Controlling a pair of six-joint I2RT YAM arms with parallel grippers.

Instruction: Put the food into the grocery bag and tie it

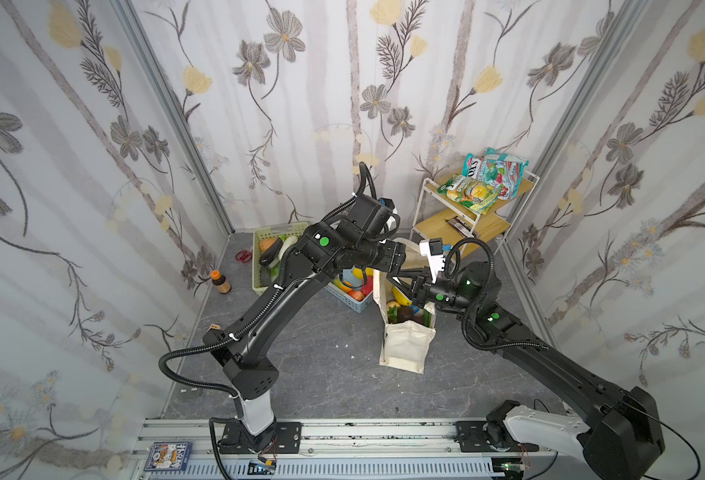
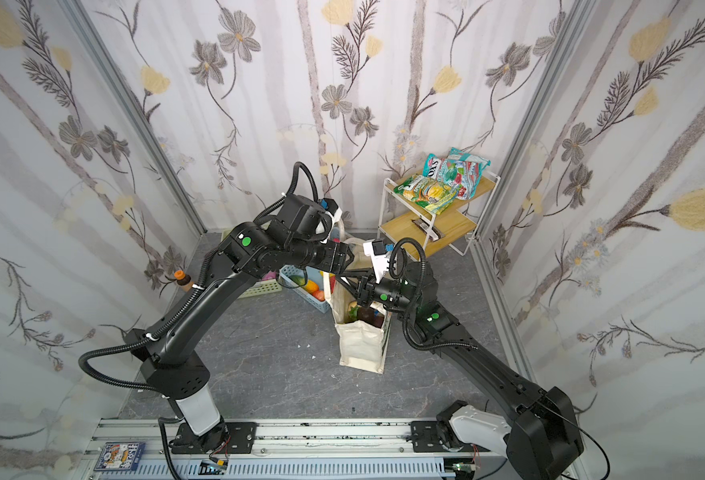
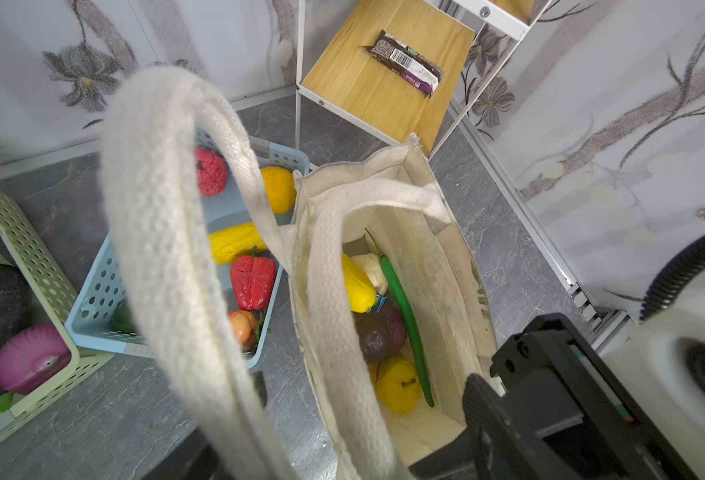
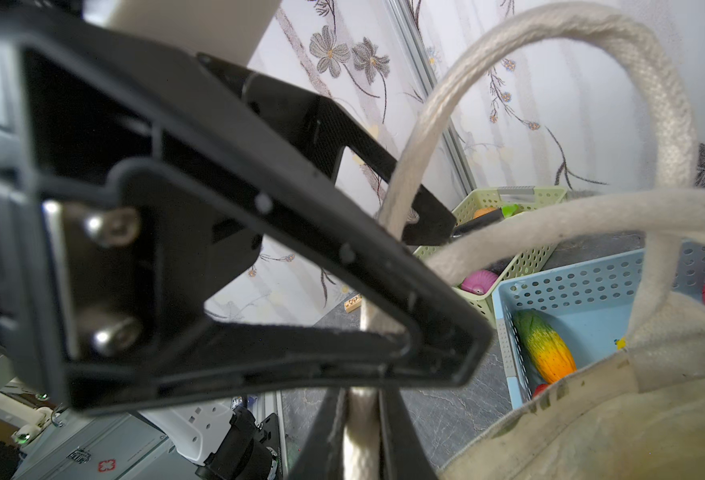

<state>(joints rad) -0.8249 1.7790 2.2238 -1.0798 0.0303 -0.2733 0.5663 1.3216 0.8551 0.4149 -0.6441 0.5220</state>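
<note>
Now tying: your right gripper (image 4: 361, 432) pinches a tote handle (image 4: 550, 29); left gripper (image 4: 446, 286) spread around it. Next, close and loop.

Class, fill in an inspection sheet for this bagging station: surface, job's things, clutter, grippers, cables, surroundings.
Surface: grey marbled tabletop, no spills seen.
Job's things: cream canvas tote bag upright and open, with yellow, green and purple toy food inside. More toy produce lies in the blue slotted plastic basket and the green slotted plastic basket.
Clutter: brown bottle with orange cap, red scissors, white-framed wooden shelf rack bearing snack bags.
Grippers: left gripper open, a cream tote handle passing between its fingers. Right gripper shut on what looks like the same handle.
Cables: black corrugated conduit loops off both arms.
Surroundings: floral-printed fabric walls, aluminium base rail.
</note>
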